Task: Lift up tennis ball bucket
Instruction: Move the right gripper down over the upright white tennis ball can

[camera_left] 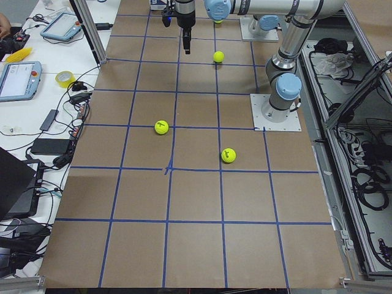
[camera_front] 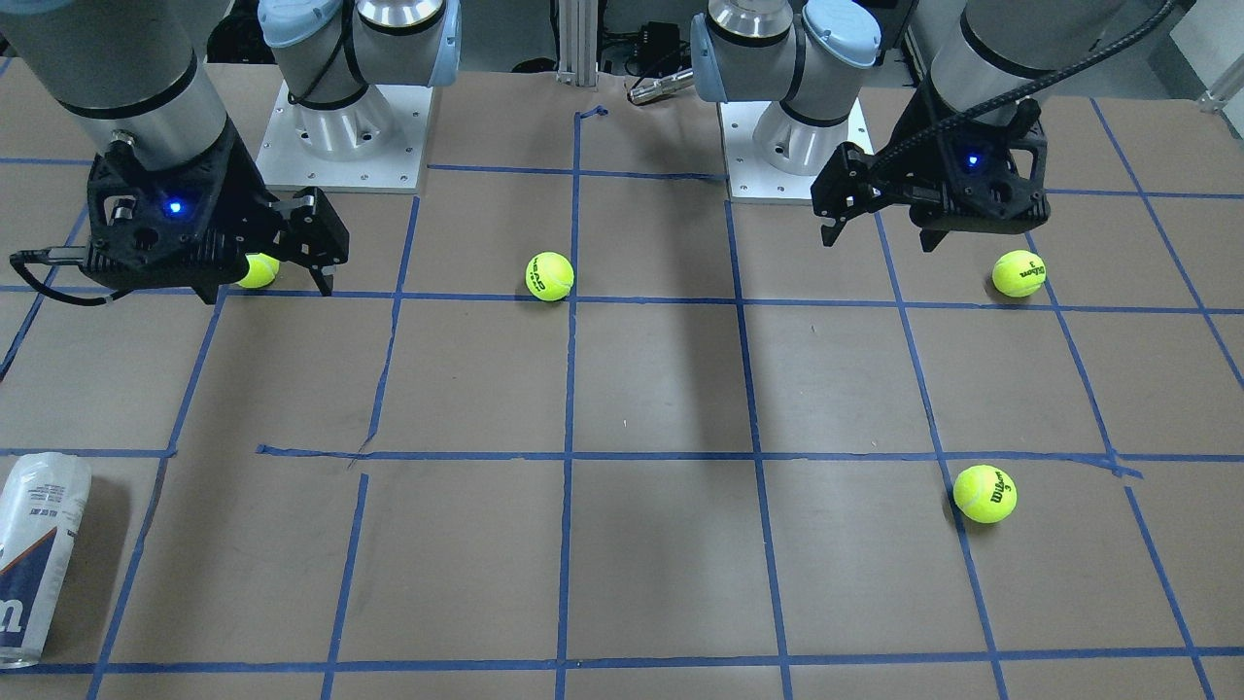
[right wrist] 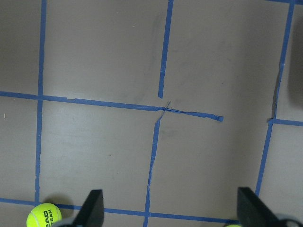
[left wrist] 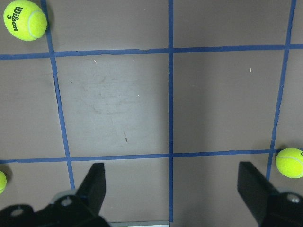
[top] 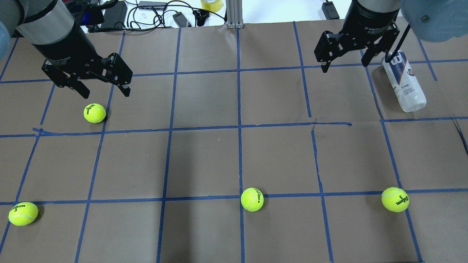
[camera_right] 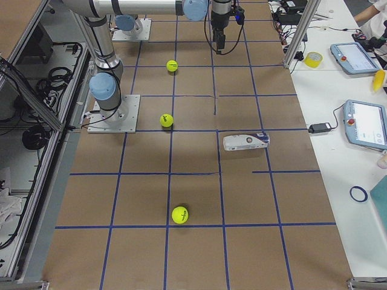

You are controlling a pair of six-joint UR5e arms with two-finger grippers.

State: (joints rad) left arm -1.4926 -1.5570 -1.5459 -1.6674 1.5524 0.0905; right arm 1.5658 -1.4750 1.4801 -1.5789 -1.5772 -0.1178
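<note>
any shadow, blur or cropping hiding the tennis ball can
Front-facing view: the slim clear plastic tennis ball can with the white and navy label is cropped by the left edge; a soft dark shadow band runs down the brown table mid-frame. Overhead view: the can is sharp and evenly lit; a blurred pale-blue arm joint fills the top right corner.

Brown paper table (top: pixel 204 160) with blue tape grid (top: pixel 239 109).
Alongside, white bench (camera_right: pixel 347 172) with two control tablets (camera_right: pixel 367 124), yellow tape roll (camera_right: pixel 313 59), loose cables (top: pixel 146 18).
</note>
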